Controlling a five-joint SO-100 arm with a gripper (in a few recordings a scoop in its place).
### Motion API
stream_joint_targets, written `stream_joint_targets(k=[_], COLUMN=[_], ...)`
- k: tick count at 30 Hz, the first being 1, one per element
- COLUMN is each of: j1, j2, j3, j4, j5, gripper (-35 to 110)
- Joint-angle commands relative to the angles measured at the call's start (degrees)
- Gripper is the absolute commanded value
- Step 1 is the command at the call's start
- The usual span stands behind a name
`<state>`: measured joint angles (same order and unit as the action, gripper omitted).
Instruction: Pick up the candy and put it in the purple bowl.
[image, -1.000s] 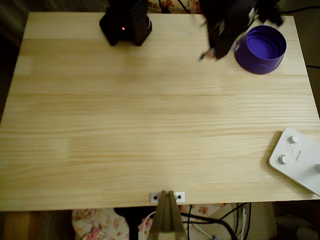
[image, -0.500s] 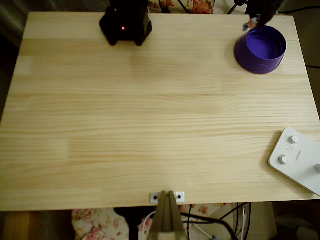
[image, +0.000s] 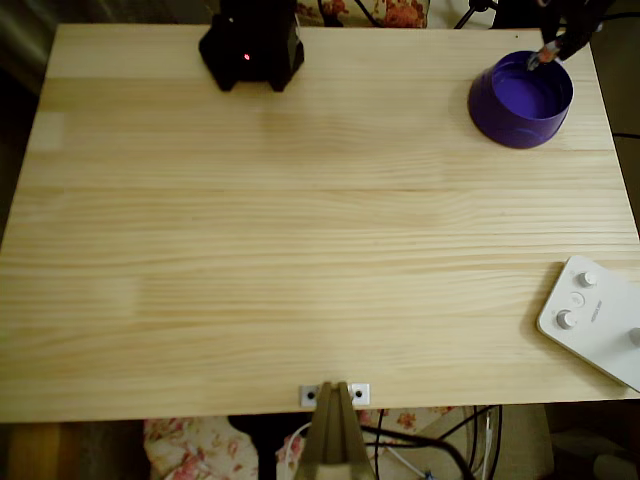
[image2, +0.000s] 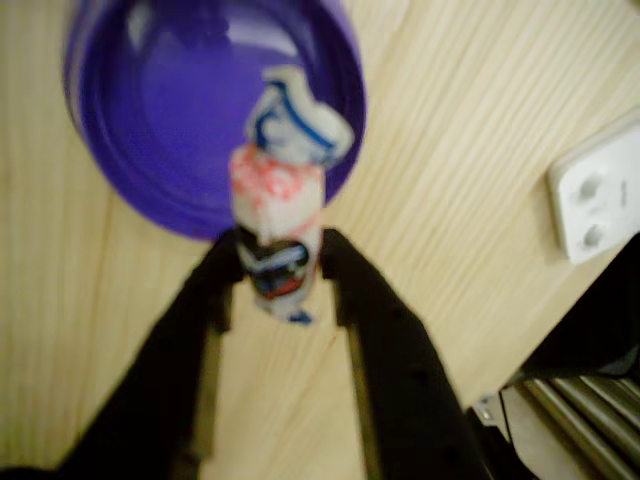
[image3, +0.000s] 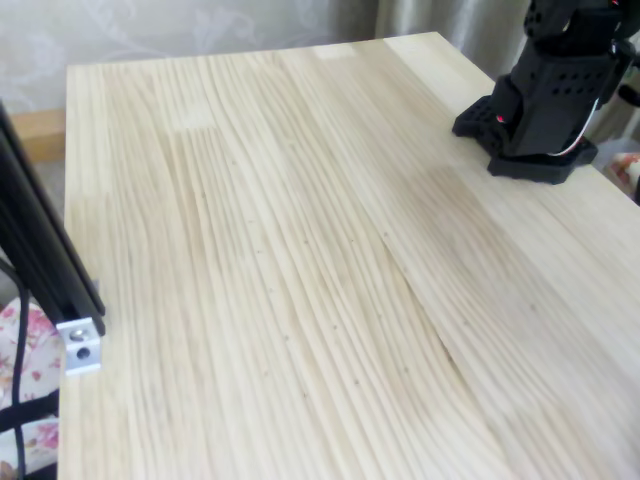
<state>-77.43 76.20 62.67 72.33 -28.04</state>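
Your hand (image2: 285, 270) pinches the candy (image2: 280, 195) by its lower twisted end, fingers closed tight, poised over the purple bowl (image2: 130, 130) at the bench (image: 300, 250) corner, apparently positioned so release drops it inside.

A pale wooden desk (image3: 300, 280) with long grain lines fills the fixed view. At its far right corner stands the arm's black base (image3: 545, 95), a white cable running along its right side. On the left edge a black bar (image3: 40, 255) slants down to a small metal bracket (image3: 80, 345). Flowered cloth (image3: 25, 380) shows below it, a patterned wall (image3: 180, 30) behind.
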Motion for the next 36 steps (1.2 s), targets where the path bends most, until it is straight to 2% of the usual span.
stream_joint_targets(k=[1,10,21,27,30,36], j1=[-2.11,-2.55,-2.11,-1.32,-0.62,4.39], j2=[0.79,-2.64,-2.99,-1.76,-0.79,4.83], j3=[-8.70,-11.95,-11.07,-8.88,-8.79,-6.33], j4=[-1.67,-3.08,-0.97,0.00,0.53,5.19], j5=[1.14,2.99,1.67,0.09,0.44,4.04], gripper=[0,0,18,20,20,0])
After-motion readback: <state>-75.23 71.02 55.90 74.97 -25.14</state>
